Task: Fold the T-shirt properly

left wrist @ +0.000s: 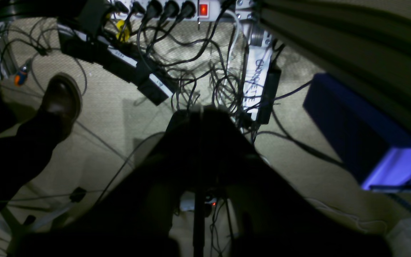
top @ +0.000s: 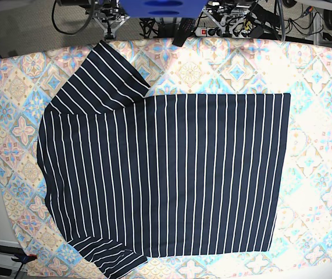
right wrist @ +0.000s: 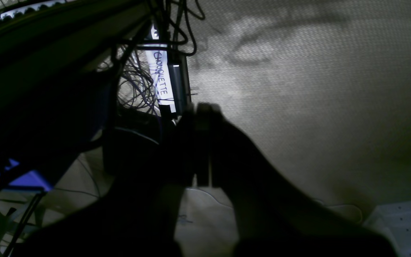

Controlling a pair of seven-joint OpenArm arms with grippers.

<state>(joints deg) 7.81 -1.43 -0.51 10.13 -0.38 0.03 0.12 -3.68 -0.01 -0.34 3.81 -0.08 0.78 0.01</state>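
Where tablecloth [top: 322, 116] spreads, T-shirt [top: 171, 174] flat

My left gripper [left wrist: 199, 117] hangs with its jaws pressed together, pointing down at the floor, and my right gripper [right wrist: 200, 114] likewise (both dark silhouettes, gripping nothing).

In the base view we see bright, even light and sharp focus over the tabletop [top: 320, 87], with almost no shadow. Both wrist views are dim and bent at the edges. The left tool [left wrist: 202, 117] and the right tool [right wrist: 200, 117] are only black blurred shapes against a lit floor.
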